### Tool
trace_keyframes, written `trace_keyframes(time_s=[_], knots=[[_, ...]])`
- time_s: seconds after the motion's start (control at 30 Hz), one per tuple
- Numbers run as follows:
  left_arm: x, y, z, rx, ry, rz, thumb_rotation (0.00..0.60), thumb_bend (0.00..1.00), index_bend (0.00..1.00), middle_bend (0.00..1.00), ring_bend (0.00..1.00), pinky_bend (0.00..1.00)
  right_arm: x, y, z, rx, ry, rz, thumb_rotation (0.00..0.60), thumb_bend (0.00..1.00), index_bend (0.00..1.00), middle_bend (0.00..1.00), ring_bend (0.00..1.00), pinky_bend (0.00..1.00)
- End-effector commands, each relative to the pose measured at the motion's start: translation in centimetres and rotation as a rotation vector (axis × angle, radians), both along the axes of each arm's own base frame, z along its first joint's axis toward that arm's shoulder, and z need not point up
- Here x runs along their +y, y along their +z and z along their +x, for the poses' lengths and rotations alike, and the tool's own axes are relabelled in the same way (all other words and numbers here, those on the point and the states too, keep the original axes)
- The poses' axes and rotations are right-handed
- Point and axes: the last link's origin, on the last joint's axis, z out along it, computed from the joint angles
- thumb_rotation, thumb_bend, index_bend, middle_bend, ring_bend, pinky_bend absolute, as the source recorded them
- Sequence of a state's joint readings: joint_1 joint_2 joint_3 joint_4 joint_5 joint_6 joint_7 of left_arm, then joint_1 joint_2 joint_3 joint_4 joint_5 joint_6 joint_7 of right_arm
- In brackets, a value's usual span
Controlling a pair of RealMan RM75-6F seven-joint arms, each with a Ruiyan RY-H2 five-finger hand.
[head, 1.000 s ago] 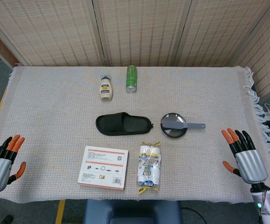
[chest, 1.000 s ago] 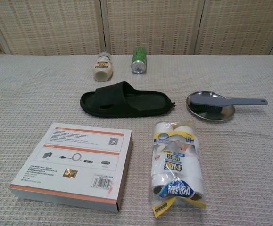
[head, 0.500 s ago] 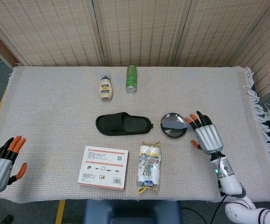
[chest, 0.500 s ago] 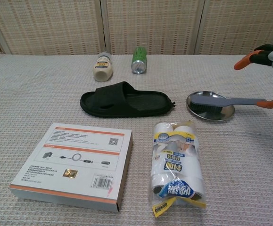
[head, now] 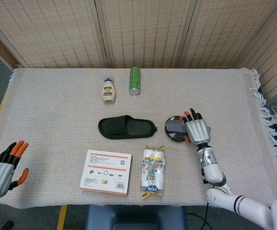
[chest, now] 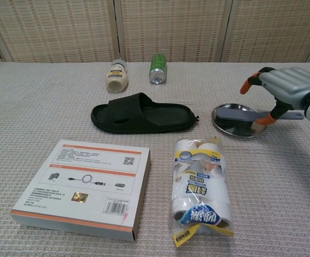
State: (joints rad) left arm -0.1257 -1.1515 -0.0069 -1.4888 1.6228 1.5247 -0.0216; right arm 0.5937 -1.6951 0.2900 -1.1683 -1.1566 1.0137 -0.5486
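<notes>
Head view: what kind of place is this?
Likely an indoor lab test table, not a home: a cloth-covered table, woven screen panels behind it, and unrelated props like a slipper and a green can.

Head view looks steeply down on the table; chest view low, nearer.

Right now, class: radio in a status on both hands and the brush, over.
Right hand open, over brush handle, no grip visible. Left hand open, idle at table edge. Brush lies across metal dish. Nothing in the way.
</notes>
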Motion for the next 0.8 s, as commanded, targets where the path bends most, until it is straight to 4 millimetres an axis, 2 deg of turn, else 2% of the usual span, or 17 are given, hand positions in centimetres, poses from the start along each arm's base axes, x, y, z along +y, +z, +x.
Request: trace_keyframes(time_s=[0.03, 0.53, 0.8], knots=[[0.0, 0.0, 0.0, -0.001, -0.001, 0.001, 0.600, 0.44, 0.00, 0.00, 0.00, 0.19, -0.7, -0.9, 0.5, -0.012, -0.007, 0.011, 0.600, 0.12, 0.30, 0.19, 0.06, 0.22], [0.4, 0.0, -0.4, 0.007, 0.026, -0.006, 0.600, 0.44, 0.00, 0.00, 0.00, 0.19, -1.9, -3.1, 0.4, -0.038, -0.054, 0.028, 0.600, 0.13, 0.37, 0.26, 0.13, 0.30], [0.5, 0.0, -0.6, 0.008, 0.033, -0.006, 0.600, 0.44, 0.00, 0.00, 0.00, 0.19, -2.0, -3.5, 0.4, -0.046, -0.051, 0.024, 0.600, 0.14, 0.43, 0.33, 0.23, 0.41]])
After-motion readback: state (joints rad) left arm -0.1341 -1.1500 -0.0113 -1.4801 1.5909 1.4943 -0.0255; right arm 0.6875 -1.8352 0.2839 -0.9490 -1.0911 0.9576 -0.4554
